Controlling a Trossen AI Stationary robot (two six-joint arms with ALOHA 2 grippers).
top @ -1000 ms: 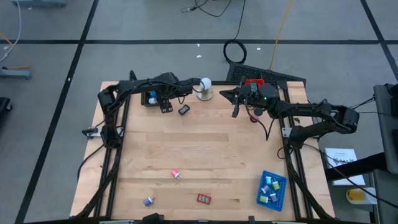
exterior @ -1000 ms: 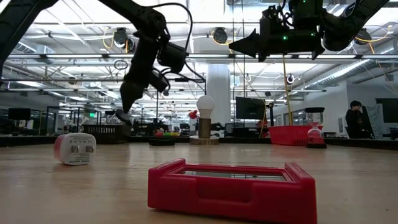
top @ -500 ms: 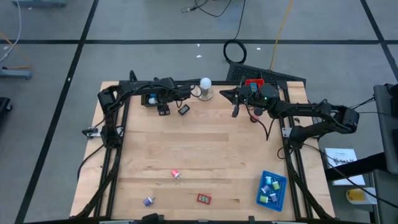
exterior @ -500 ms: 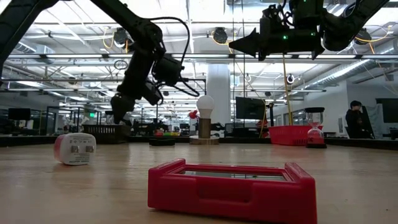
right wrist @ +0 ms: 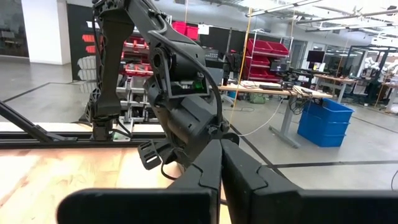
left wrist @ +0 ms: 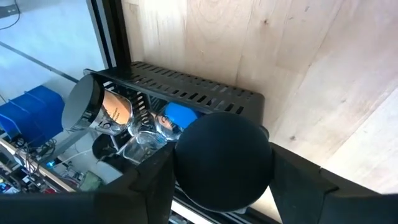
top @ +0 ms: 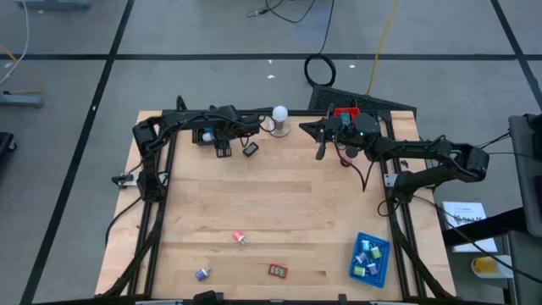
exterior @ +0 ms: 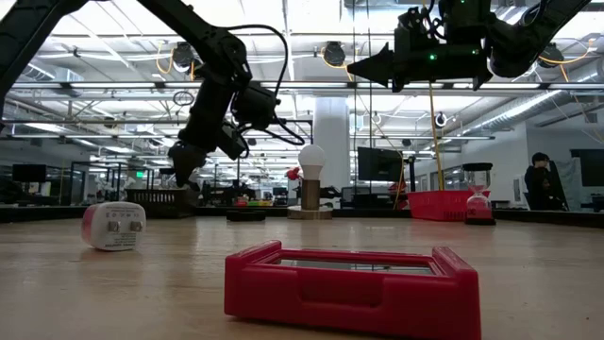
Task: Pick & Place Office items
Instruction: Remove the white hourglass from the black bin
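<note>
My left gripper (top: 222, 151) (exterior: 181, 175) reaches down at the far left of the table, next to the black tray (top: 203, 134). It is shut on a black round piece (left wrist: 224, 158). The tray's mesh wall (left wrist: 186, 93) stands just behind the piece. In the tray lie a clear jar with a dark lid, a blue piece (left wrist: 180, 115) and other clear jars. A second small black piece (top: 251, 150) lies on the wood to the right. My right gripper (top: 305, 127) (exterior: 351, 68) (right wrist: 217, 143) hangs shut and level, high above the far middle, and holds nothing. My left gripper has the black round piece between its two fingers (left wrist: 155, 186), one on each side of its round body (left wrist: 186, 162). The fingers slant down onto it from above. The piece hides what is under it, so I cannot tell whether it rests on something or is lifted.
A white ball on a grey base (top: 278, 119) stands at the far middle, with a red tray (top: 343, 113) to its right. A blue tray (top: 370, 257) with several pieces sits near right. A pink-white piece (top: 240, 237), a red piece (top: 278, 270) and a purple piece (top: 201, 274) lie near the front edge.
My left gripper has sunk a little toward the table beside the black tray. It has kept still over the last half second.
</note>
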